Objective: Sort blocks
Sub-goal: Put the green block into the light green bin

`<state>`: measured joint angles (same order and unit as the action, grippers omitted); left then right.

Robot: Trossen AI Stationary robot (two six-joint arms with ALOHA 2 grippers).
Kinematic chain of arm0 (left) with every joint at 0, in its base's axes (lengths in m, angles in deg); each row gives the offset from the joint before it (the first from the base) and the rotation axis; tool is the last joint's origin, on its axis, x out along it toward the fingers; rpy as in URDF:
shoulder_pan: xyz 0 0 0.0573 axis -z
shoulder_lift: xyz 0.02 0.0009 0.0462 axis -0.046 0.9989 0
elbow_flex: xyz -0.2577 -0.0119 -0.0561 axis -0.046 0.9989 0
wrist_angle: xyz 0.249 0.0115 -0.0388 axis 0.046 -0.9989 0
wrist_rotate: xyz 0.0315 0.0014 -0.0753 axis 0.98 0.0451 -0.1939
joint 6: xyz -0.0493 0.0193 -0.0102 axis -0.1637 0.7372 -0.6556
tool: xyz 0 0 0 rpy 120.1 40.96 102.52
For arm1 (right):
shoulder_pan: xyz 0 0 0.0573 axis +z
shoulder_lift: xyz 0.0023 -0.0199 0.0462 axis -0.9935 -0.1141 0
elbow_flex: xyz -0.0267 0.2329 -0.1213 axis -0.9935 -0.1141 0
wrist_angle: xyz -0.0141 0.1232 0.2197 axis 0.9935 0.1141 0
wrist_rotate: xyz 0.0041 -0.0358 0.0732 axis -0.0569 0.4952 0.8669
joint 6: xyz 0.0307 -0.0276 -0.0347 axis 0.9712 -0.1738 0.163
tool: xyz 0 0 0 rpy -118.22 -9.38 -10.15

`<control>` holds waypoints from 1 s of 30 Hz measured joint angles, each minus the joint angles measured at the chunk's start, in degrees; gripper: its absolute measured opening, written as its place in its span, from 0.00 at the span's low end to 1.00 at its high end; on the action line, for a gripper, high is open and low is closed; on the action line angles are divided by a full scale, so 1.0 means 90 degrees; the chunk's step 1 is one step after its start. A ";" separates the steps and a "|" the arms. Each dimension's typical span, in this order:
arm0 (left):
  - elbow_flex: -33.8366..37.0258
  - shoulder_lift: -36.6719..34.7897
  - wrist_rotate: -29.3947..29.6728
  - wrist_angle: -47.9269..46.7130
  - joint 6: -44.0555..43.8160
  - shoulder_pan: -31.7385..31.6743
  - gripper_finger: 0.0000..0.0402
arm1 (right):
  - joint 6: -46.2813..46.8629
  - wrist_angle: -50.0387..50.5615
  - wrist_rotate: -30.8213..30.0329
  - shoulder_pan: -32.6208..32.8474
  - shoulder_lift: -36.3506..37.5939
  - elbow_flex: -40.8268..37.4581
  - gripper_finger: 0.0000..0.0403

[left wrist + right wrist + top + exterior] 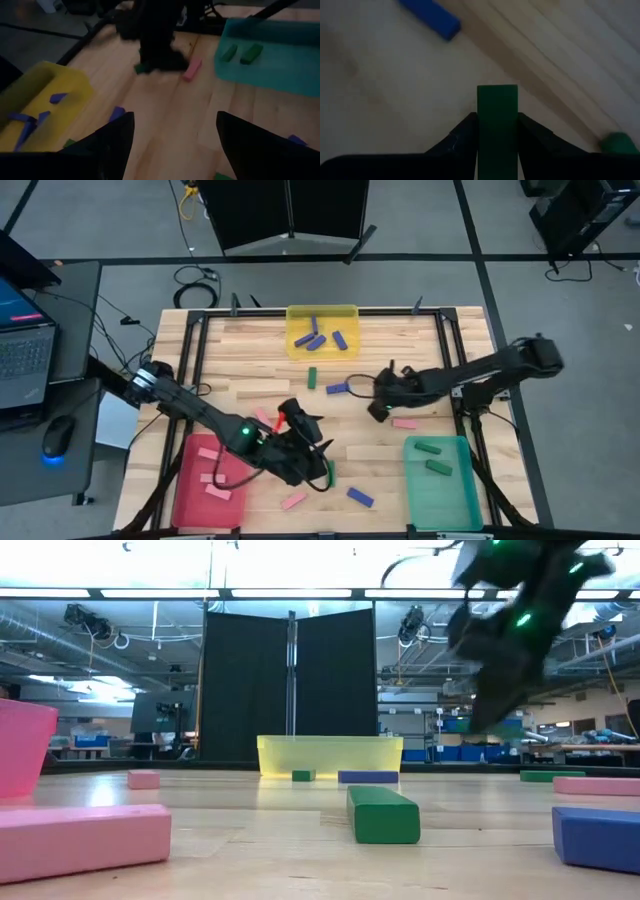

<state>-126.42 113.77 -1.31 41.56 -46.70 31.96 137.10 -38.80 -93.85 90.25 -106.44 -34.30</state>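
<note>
My right gripper is at mid-table, shut on a dark green block, close over the wood. A blue block and a green one lie on the table near it. My left gripper is open at the near middle of the table, pointing toward the right arm, with nothing between its fingers. Loose blocks lie flat on the wood: green, blue, pink, green, pink and blue. My right gripper pinches the green block by its two long sides, one finger on each side. The fingers lie along the block, whose free end sticks out past the fingertips. The block is held clear of the table.
A yellow tray at the far middle holds several blue blocks. A red tray at the near left holds pink blocks. A teal tray at the near right holds two green blocks. A black frame runs along the table's edges. A laptop sits off to the left.
</note>
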 joint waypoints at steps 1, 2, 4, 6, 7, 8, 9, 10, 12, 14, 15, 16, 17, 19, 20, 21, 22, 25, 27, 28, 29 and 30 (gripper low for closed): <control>0.0000 0.0074 -0.0005 0.0004 -0.0024 -0.0006 0.72 | -0.0091 0.0122 -0.0001 0.0145 0.0272 -0.0021 0.28; 0.0000 0.0161 -0.0017 -0.0004 -0.0031 -0.0023 0.72 | -0.0178 0.0137 0.0003 0.0316 0.0578 -0.0024 0.28; 0.0000 0.0329 -0.0181 0.0041 -0.0060 -0.0101 0.72 | -0.0343 0.0111 0.0013 0.0720 0.1231 -0.0001 0.28; 0.0000 0.0479 -0.0577 0.0064 -0.0232 -0.0267 0.72 | -0.0442 0.0158 0.0245 0.1188 0.1785 0.0003 0.28; 0.0000 0.0563 -0.0856 0.0124 -0.0317 -0.0376 0.72 | -0.0456 0.0240 0.0347 0.1447 0.2015 0.0003 0.28; 0.0000 0.0645 -0.1142 0.0206 -0.0375 -0.0487 0.72 | -0.0456 0.0352 0.0420 0.1752 0.2215 0.0001 0.28; -0.0002 0.0726 -0.1401 0.0223 -0.0407 -0.0587 0.72 | -0.0456 0.0423 0.0453 0.2056 0.2391 0.0003 0.28; -0.0002 0.0816 -0.1640 0.0192 -0.0446 -0.0687 0.72 | -0.0444 0.0466 0.0516 0.2411 0.2527 0.0007 0.28; -0.0002 0.0998 -0.2102 0.0195 -0.0547 -0.0858 0.72 | -0.0225 0.0598 0.0579 0.3168 0.2630 0.0013 0.28; -0.0002 0.1148 -0.2498 0.0164 -0.0570 -0.0995 0.72 | 0.0120 0.0692 0.0612 0.3836 0.2645 0.0010 0.28; -0.0002 0.1206 -0.2669 0.0163 -0.0579 -0.1055 0.72 | 0.0380 0.0702 0.0613 0.4140 0.2646 0.0010 0.28; -0.0002 0.1265 -0.2814 0.0157 -0.0600 -0.1111 0.72 | 0.0674 0.0724 0.0611 0.4432 0.2619 0.0010 0.28; -0.0002 0.1296 -0.2950 0.0150 -0.0648 -0.1154 0.72 | 0.0964 0.0739 0.0608 0.4701 0.2570 0.0014 0.28; -0.0002 0.1364 -0.3186 0.0122 -0.0767 -0.1238 0.72 | 0.1542 0.0788 0.0621 0.5220 0.2411 0.0073 0.28; -0.0002 0.1376 -0.3311 0.0115 -0.0842 -0.1263 0.72 | 0.1853 0.0822 0.0631 0.5447 0.2325 0.0110 0.28; -0.0002 0.1383 -0.3401 0.0039 -0.0923 -0.1294 0.72 | 0.2149 0.0854 0.0656 0.5648 0.2223 0.0140 0.28; -0.0002 0.1383 -0.3472 -0.0049 -0.1043 -0.1315 0.72 | 0.2418 0.0894 0.0721 0.5810 0.2106 0.0161 0.28; -0.0002 0.1383 -0.3564 -0.0262 -0.1401 -0.1333 0.72 | 0.3254 0.1124 0.1050 0.6141 0.1738 0.0173 0.30; -0.0002 0.1383 -0.3649 -0.0407 -0.1670 -0.1333 0.72 | 0.3653 0.1354 0.1313 0.6245 0.1466 0.0175 0.39; -0.0002 0.1383 -0.3685 -0.0425 -0.1805 -0.1332 0.73 | 0.3771 0.1452 0.1423 0.6276 0.1336 0.0175 0.46; -0.0002 0.1385 -0.3749 -0.0413 -0.1948 -0.1318 0.73 | 0.3855 0.1538 0.1502 0.6295 0.1219 0.0175 0.54; -0.0002 0.1417 -0.3821 -0.0356 -0.2114 -0.1296 0.73 | 0.3896 0.1597 0.1533 0.6306 0.1137 0.0175 0.61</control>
<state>-126.44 126.52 -35.70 38.36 -65.73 20.30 172.16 -24.43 -80.05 147.00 -96.20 -32.72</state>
